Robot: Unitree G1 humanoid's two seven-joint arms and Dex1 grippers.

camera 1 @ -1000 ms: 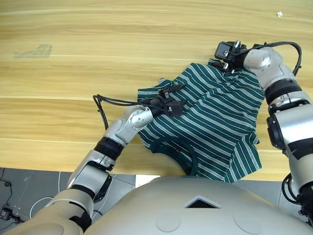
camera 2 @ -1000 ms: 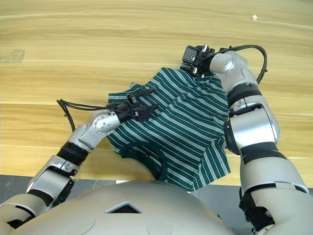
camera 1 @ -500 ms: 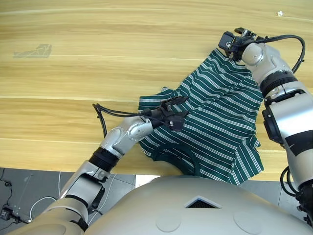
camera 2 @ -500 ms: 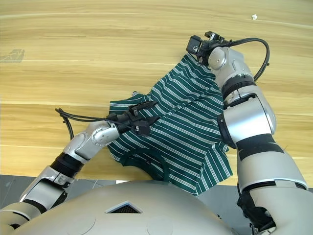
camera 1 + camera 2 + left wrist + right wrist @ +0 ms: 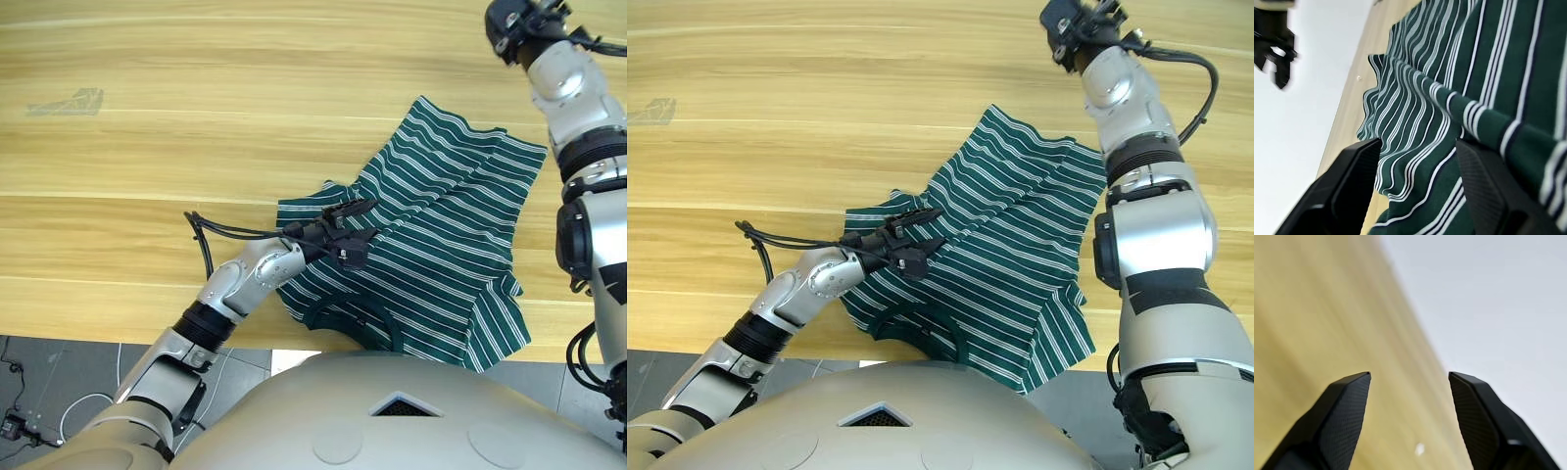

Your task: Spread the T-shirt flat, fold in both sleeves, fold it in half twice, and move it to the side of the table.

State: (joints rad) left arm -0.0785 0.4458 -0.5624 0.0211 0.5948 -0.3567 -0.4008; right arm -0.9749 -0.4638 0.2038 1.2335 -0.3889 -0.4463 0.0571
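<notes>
Left tool [image 5: 359, 231]: fingers [image 5: 1352, 181] apart, set down over the T-shirt [image 5: 441, 235]. A raised ridge of striped cloth runs past the tips, beyond the right finger. I cannot confirm a pinch, so I record it as parted.

Right tool [image 5: 1409, 376]: fingers [image 5: 1347, 406] apart with nothing between them. It is held over bare table [image 5: 196, 98]. A small pale speck [image 5: 1419, 449] lies on the wood just beyond its tips. In the left wrist view this tool appears far off, clear of the fabric.

T-shirt: dark green with thin white stripes, lying on the table, partly spread and not flat.
- The bulk of the cloth lies beyond and to the right of the left tool and reaches away towards the right tool.
- The far hem corner lies nearest the right tool but well apart from it, on the robot's side of that tool.
- The collar [image 5: 348, 311] lies on the near side of the left tool, close to the table's front edge.
- A sleeve [image 5: 495, 328] fans out well to the right of the left tool, at the same front edge.
- Wrinkles and a folded-over flap [image 5: 313, 201] sit just left of the left tool's tips.
</notes>
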